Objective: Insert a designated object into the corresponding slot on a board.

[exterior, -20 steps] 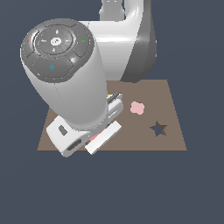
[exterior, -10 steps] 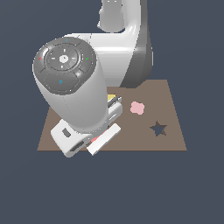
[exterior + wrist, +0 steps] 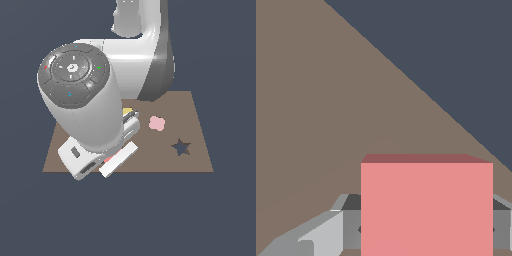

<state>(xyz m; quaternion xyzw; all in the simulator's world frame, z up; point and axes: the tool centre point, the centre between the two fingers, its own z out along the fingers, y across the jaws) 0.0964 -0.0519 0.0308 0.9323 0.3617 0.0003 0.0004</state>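
One red block held low over the board, its slot out of sight

One piece matters here: the salmon-red square block [image 3: 427, 207], which fills the near part of the wrist view. Grey fingers [image 3: 321, 235] show at both of its sides, and the gripper [image 3: 427, 235] appears clamped on it, though the contact faces themselves are hidden behind the block. In the exterior view only a sliver of red [image 3: 108, 159] shows under the arm's wrist, near the board's front edge on the exterior view's left.

The brown board [image 3: 197, 155] lies flat beneath the arm. Holding the block by two opposite sides leaves its underside free, which is probably why it is gripped this way: a flat piece can go down into a cutout only if nothing protrudes below it. The wrist camera looks across bare board surface and past one board edge, so the block seems to hang just above the board rather than rest in any opening.

The diamond-oriented square slot is not visible in either view; the bulky arm covers the board's middle and left. What can be seen are the dark star-shaped cutout [image 3: 181, 147] and the pale pink clover piece [image 3: 157, 123], both well apart from the gripper, plus a bit of yellow [image 3: 127, 110] at the arm's edge.

Judging from this, the insertion is not yet done, and alignment of the block's corners with the slot cannot be checked.
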